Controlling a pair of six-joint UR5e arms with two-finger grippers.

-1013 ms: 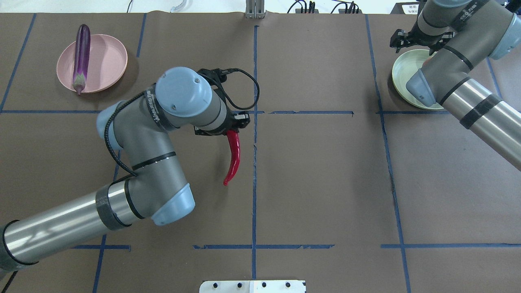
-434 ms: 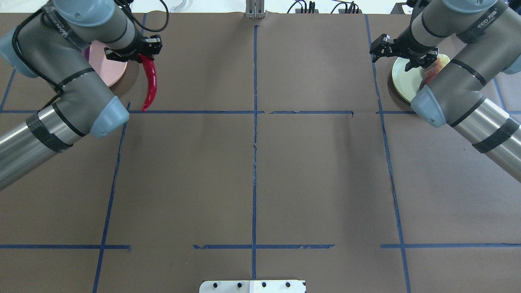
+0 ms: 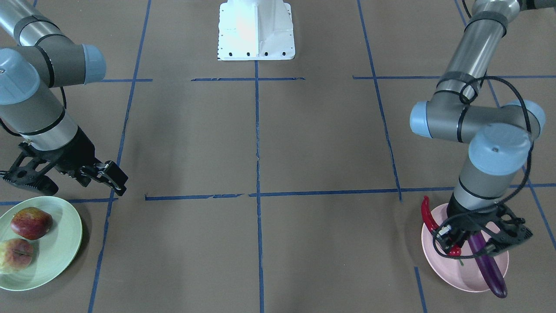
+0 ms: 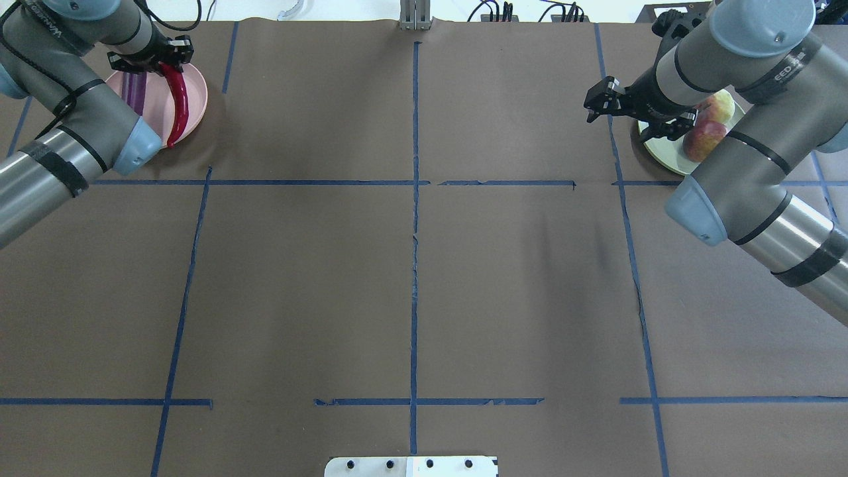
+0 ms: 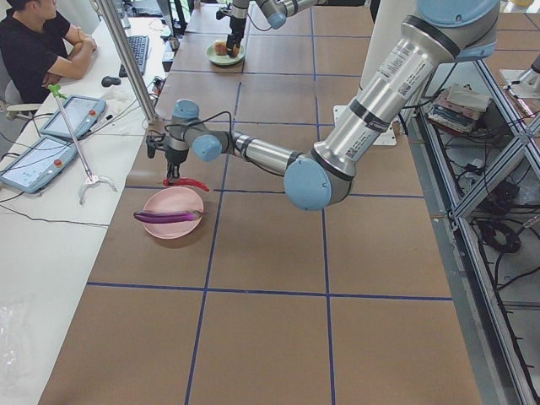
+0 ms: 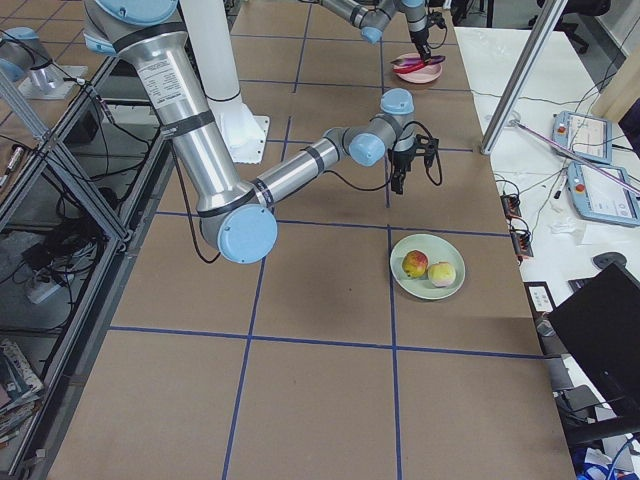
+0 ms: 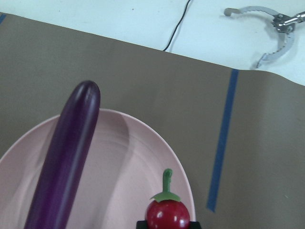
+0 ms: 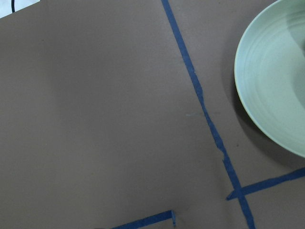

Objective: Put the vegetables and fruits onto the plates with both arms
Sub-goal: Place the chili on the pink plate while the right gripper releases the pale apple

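My left gripper (image 4: 162,65) is shut on the stem end of the red chili pepper (image 4: 177,106). The chili hangs over the near rim of the pink plate (image 4: 195,99). The purple eggplant (image 3: 493,274) lies along that plate (image 3: 451,274), beside the chili (image 7: 167,214). At the other end of the table, the dark red fruit (image 3: 31,222) and the yellow-green fruit (image 3: 15,255) sit on the mint green plate (image 3: 65,243). My right gripper (image 3: 80,189) hovers open and empty, just off that plate's edge on the table-centre side.
The robot's white base block (image 3: 255,30) is at the near middle edge. Blue tape lines divide the brown table cover. Past the pink plate is a white desk with a metal grabber tool (image 7: 267,28), tablets and a seated person (image 5: 34,51).
My left arm carried the chili from the table's middle-left to the pink plate. My right gripper drew back off the green plate, where two fruits now show.
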